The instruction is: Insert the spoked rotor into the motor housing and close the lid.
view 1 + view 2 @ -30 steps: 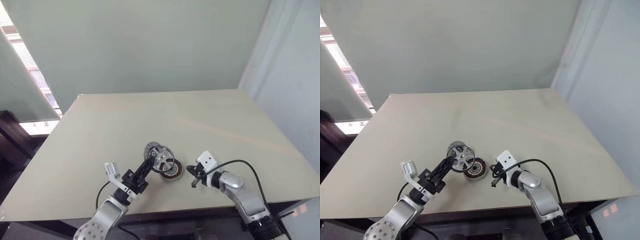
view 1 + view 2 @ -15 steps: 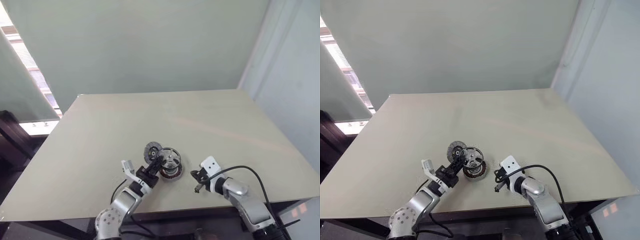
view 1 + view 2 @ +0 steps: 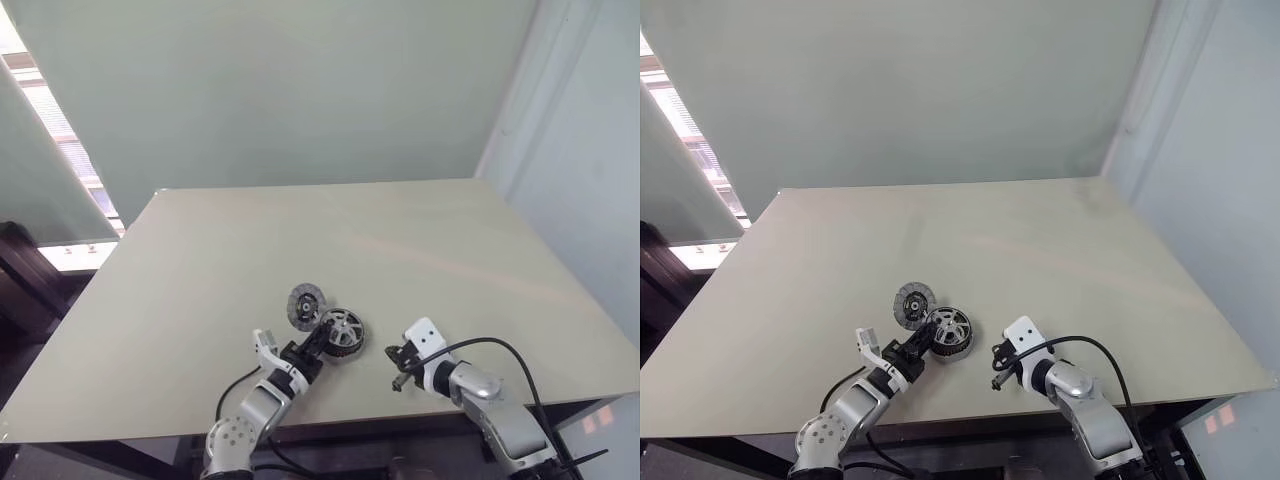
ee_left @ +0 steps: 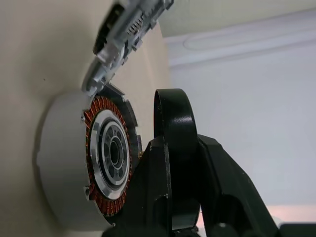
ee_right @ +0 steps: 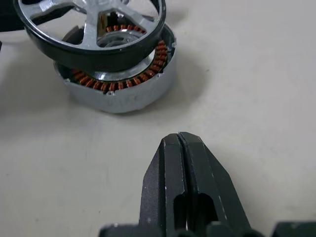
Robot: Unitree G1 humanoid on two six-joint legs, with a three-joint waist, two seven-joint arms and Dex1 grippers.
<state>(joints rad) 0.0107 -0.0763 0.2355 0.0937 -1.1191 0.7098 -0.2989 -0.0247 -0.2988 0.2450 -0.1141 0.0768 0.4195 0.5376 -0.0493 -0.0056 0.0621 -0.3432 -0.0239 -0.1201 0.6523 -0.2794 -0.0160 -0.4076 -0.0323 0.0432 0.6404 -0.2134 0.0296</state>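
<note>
Near the front edge of the bench (image 3: 420, 240) lie three motor parts: one spoked rotor (image 3: 342, 327), one motor housing (image 5: 121, 84), one lid (image 3: 305, 305). My left tool (image 3: 318, 340) grips the shiny open-spoked rotor by its rim, tilted over the silver housing with its copper windings. The flat grey lid lies just behind and left of them. My right tool (image 5: 181, 163), pinched shut and empty, sits right of the housing. No writing is readable.

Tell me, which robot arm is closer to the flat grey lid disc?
Left. The left gripper sits right beside the flat grey round lid, holding the shiny spoked rotor. The right gripper rests farther off, beyond the rotor.
</note>
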